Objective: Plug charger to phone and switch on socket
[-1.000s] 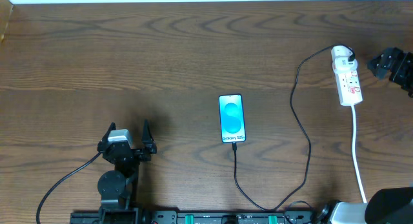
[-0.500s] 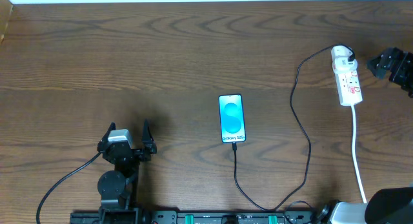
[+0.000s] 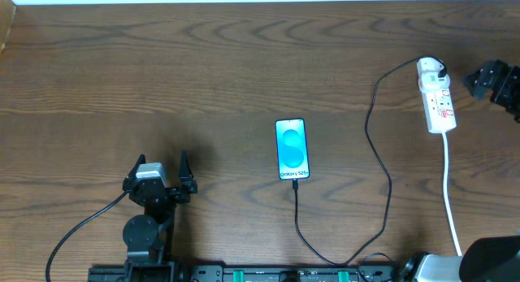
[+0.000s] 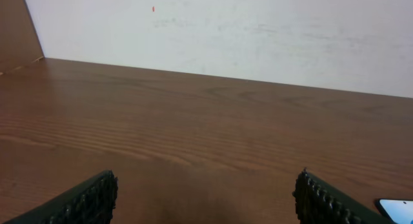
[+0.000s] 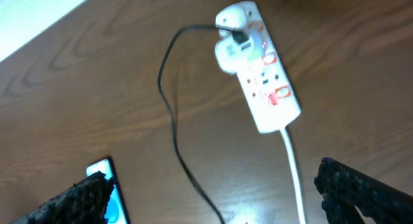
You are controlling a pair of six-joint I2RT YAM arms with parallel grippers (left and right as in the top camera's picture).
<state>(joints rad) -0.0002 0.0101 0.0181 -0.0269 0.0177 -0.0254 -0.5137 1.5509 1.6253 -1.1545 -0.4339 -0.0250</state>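
The phone lies flat mid-table, its light-blue screen up; a corner shows in the right wrist view and in the left wrist view. The black charger cable runs from the phone's near end, loops right and up to its white adapter, seated in the far end of the white socket strip; adapter and strip show in the right wrist view. My left gripper is open and empty at the near left. My right gripper is open, above the table near the strip.
The strip's white cord runs down toward the near right edge. A white wall borders the table's far side. The right arm hangs just right of the strip.
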